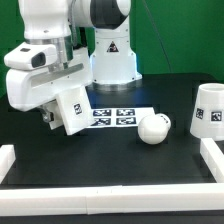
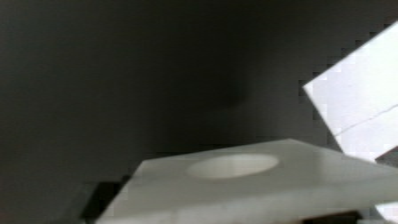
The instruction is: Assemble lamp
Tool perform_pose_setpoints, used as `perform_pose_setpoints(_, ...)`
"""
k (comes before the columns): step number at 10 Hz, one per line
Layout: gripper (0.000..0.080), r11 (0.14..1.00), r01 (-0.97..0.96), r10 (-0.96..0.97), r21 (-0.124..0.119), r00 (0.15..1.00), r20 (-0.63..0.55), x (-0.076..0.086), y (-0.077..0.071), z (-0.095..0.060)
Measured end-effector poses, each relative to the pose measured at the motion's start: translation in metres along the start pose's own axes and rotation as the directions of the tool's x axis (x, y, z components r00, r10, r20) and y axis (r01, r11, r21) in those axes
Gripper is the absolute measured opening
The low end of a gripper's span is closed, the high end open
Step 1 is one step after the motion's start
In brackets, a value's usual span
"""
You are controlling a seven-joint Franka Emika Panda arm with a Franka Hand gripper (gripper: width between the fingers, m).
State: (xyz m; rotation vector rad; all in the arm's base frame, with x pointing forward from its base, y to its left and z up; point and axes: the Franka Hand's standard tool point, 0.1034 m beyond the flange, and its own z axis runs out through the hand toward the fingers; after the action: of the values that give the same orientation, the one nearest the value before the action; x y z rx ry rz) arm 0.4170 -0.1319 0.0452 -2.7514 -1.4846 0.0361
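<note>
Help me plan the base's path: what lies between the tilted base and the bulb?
The marker board lies flat on the table between base and bulb, seen in the exterior view; nothing else stands there.

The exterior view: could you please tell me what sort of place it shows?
Probably a robotics lab bench: a black table walled by a white rail, a marker board lying on it, and tagged lamp parts, the bulb, shade and the base held in the claw.
</note>
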Motion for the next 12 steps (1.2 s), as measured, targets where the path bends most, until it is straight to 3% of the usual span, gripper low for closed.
perform_pose_setpoints(1,0.0438,0.994,0.1,-0.101,0.037,0.995,0.012,0.013,0.004,0.001)
perform_pose_setpoints(2,0.0438,0.994,0.106,-0.106,-0.012,0.994,0.006,0.015,0.008,-0.001)
perform_pose_setpoints(3,0.0438,0.981,0.196,-0.196,0.0,0.98,0.017,0.009,0.002,0.001)
perform_pose_setpoints(5,0.0438,0.934,0.358,-0.358,0.002,0.933,0.03,0.005,0.006,0.001)
perform_pose_setpoints(6,0.0438,0.851,0.525,-0.525,0.011,0.851,0.028,-0.001,0.019,-0.005)
perform_pose_setpoints(8,0.0438,0.665,0.745,-0.747,0.049,0.665,0.022,0.014,0.042,-0.013)
perform_pose_setpoints(9,0.0438,0.6,0.797,-0.799,0.075,0.601,0.004,0.019,0.043,-0.01)
perform_pose_setpoints(12,0.0438,0.452,0.888,-0.892,0.09,0.453,0.008,0.013,0.044,-0.009)
